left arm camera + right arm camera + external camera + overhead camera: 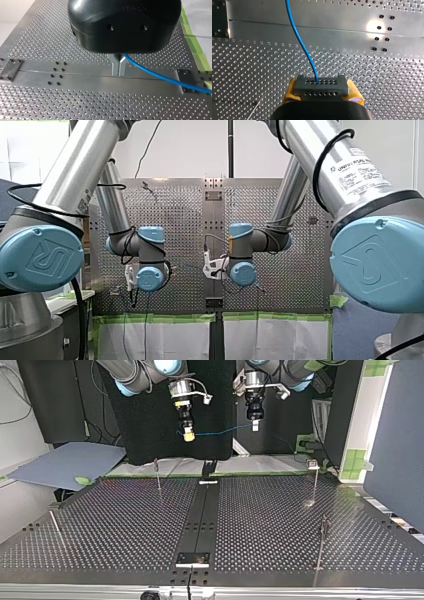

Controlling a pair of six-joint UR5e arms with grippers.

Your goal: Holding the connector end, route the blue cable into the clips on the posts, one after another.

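**What the views kept back**

In the left wrist view, the black housing of my left gripper (119,72) covered the finger roots and the spot where the blue cable (160,75) met them. The cable's far end ran out of frame. In the right wrist view, the connector (321,86) hid most of the yellow pads (289,92). At the top view's right, the clips (313,464) on the posts (316,485) were too small to read.

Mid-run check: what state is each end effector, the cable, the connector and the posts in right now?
left end effector: shut on cable
right end effector: shut on connector
cable: in the air, strung between the two
connector: gripped, cable plugged in
posts: upright, no cable in them
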